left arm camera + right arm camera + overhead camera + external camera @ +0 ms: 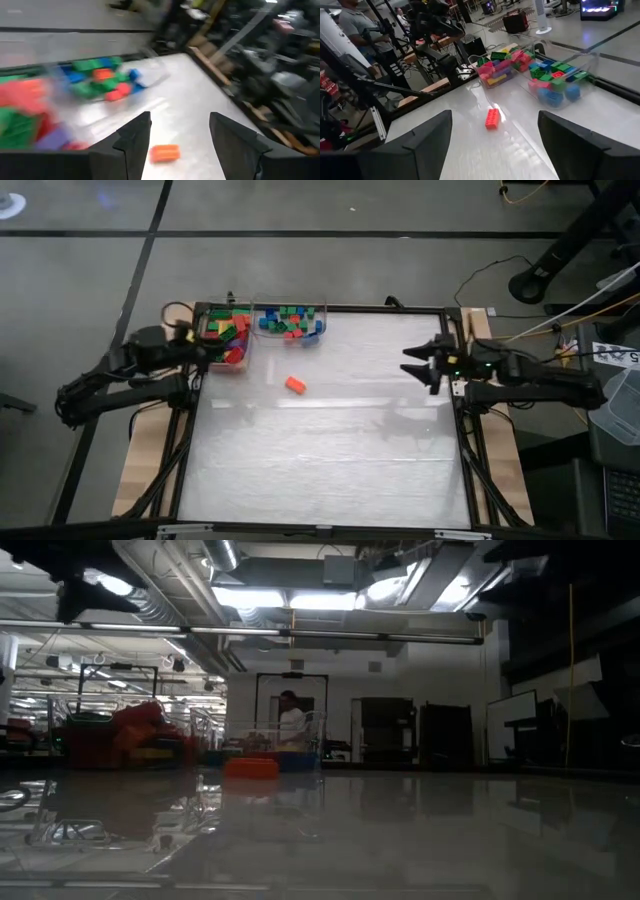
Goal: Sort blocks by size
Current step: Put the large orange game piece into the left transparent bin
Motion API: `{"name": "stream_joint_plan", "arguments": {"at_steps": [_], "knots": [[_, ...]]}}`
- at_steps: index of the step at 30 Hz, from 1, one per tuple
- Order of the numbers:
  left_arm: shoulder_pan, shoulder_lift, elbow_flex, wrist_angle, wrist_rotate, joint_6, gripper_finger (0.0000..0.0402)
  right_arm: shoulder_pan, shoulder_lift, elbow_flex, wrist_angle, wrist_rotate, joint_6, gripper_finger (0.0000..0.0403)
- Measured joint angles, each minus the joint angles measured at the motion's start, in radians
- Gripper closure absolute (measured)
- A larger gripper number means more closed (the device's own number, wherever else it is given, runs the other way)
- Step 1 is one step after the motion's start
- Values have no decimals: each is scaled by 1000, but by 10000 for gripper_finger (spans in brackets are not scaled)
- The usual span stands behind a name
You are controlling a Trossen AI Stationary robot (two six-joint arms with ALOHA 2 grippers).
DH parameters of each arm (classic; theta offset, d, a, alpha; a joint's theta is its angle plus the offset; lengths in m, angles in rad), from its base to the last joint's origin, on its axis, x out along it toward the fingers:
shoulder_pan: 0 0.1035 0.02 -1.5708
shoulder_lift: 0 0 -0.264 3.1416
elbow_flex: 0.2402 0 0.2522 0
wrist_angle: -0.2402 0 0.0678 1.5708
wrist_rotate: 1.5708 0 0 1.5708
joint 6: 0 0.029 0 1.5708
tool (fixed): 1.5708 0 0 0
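White and glossy, the table (320,450) fills the middle of the high view inside a dark frame, with wooden boards showing along its left and right edges. At its far left corner two clear plastic bins stand side by side: the left bin (226,336) is piled with longer bricks in green, red, yellow and purple, and the right bin (291,321) holds short square blocks (555,80), mostly blue, green and red. The left gripper (200,352) sits at the table's left edge just beside the left bin, its fingers (132,142) spread with nothing between them. The right gripper (412,362) waits at the right edge, well apart from the bins, its fingers (427,137) spread wide and empty. Cables trail over the floor beyond the right arm. One orange brick (295,385) lies alone on the bare table, near the bins and clear of both grippers. Nothing stands between it and either arm. Far behind, a person (290,722) stands in the room.
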Motion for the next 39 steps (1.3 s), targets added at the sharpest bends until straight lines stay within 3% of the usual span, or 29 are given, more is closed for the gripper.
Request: {"name": "stream_joint_plan", "arguments": {"at_steps": [6,10,21,29,39], "knots": [[-61,85,-221,402,173,88,210,0,114,-37,114,-27,-8,109],[-105,211,-338,683,196,190,210,-1,179,-37,119,-33,-8,109],[-176,643,-371,1052,196,424,210,-1,310,-37,162,-53,-9,109],[-210,907,-299,1098,196,738,210,-1,300,-37,225,-53,-29,109],[-208,1190,-117,994,196,944,210,-1,291,-37,216,-104,-37,109]]}}
